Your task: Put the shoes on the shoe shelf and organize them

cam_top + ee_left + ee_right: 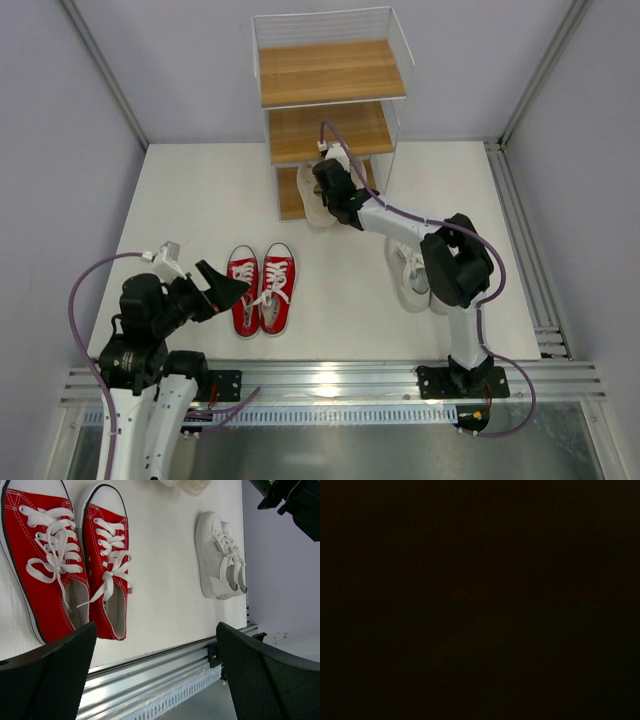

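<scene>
White table point(200, 200) inside grey walls, w/ an alu rail point(330, 380) along the near edge where both my bases are bolted. The shoe shelf point(330, 75) stands at the far edge, approx centre: three wood boards in a thin white wire frame, w/ the bottom board partly hid by my right arm.

That arm reaches fwd & left to the bottom tier. The right gripper point(322, 185) sits at the front of that tier, directly over the beige sneakers point(312, 210), a pale shape at the board's front-left. It's shut, but I can't tell if it's clamped on them, since the fingers are hid from above & the right wrist cam is all black.

The white sneakers point(408, 272) lie side by side on the table's right part. They're just beside my right elbow, partly under it in the top view, & well apart from the right gripper.

The red sneakers point(262, 290) lie side by side left of centre, toes toward the shelf. The left gripper point(228, 287) hovers just left of them, jaws wide apart, holding nothing. In the left wrist cam my black fingers point(50, 680) fill the bottom corners. The red pair's heels lie just above the left one, w/ bare table & rail btwn the two fingers. The white pair is off to the right.
</scene>
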Robot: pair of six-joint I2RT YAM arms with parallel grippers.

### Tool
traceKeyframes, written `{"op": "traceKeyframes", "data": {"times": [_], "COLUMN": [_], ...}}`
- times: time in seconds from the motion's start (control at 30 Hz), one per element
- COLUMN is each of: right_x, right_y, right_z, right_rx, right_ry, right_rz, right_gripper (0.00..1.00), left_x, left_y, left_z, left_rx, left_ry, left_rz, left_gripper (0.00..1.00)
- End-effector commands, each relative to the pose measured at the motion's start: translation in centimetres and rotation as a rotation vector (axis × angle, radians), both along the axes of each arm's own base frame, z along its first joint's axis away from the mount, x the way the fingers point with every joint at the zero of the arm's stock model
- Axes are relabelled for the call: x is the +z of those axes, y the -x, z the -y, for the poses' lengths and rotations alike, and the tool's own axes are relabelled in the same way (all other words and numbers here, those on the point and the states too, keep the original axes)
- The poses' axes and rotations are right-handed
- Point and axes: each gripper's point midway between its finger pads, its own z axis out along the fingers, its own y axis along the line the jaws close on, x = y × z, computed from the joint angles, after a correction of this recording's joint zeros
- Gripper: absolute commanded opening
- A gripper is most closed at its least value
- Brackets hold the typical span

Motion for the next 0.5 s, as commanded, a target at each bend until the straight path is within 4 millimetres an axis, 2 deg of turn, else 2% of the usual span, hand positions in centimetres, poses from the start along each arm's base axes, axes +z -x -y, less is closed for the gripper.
{"op": "traceKeyframes", "data": {"times": [0.0,0.27,0.47], "right_x": [9.6,10.0,8.8], "right_y": [-3.3,-3.9,-4.1], "right_z": [-1.1,-1.9,-2.5], "right_rx": [-0.030,-0.002,0.016], "right_ry": [-0.178,-0.192,-0.193], "right_rz": [0.253,0.268,0.253], "right_gripper": [0.04,0.04,0.04], "left_x": [1.5,1.4,1.4], "left_y": [-0.1,-0.1,0.0], "left_z": [-0.1,-0.1,-0.3], "left_rx": [-0.004,-0.004,0.001], "left_ry": [-0.011,-0.015,-0.022], "left_rz": [0.047,0.040,0.044], "left_gripper": [1.00,1.00,1.00]}}
